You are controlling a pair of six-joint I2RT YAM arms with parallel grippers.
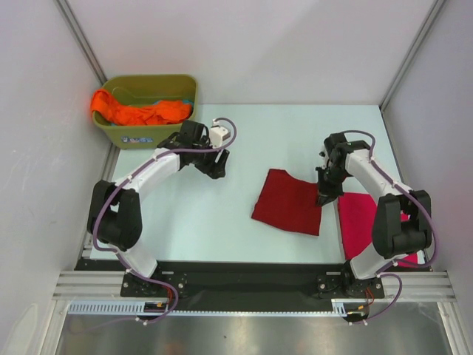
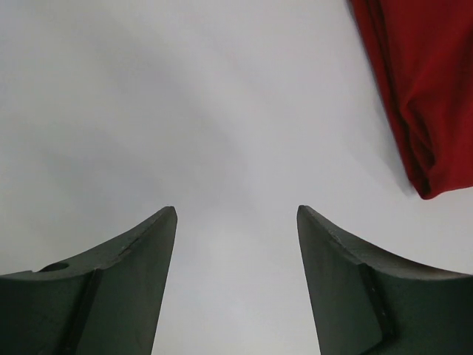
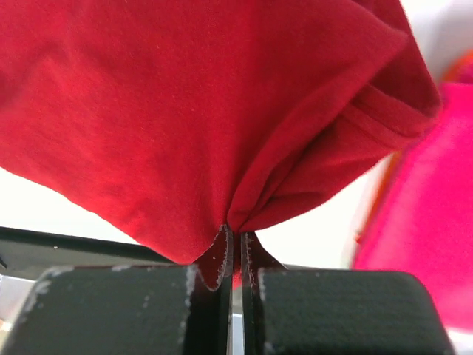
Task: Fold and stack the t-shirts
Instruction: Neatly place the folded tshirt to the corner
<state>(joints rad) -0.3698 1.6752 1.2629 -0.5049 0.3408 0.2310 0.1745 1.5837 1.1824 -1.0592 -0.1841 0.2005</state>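
A folded dark red t-shirt (image 1: 288,201) lies in the middle of the table. My right gripper (image 1: 325,197) is shut on its right edge, and in the right wrist view the red cloth (image 3: 199,111) bunches into the closed fingertips (image 3: 236,238). A magenta-pink t-shirt (image 1: 362,222) lies flat to the right of it, partly under the right arm, and shows pink (image 3: 421,222) in the right wrist view. An orange t-shirt (image 1: 140,111) sits in the tub. My left gripper (image 1: 214,168) hangs open over bare table, with the red shirt's corner (image 2: 429,89) at its upper right.
An olive-green tub (image 1: 148,137) stands at the back left corner of the table. White walls close in the sides and the back. A black strip runs along the near edge by the arm bases.
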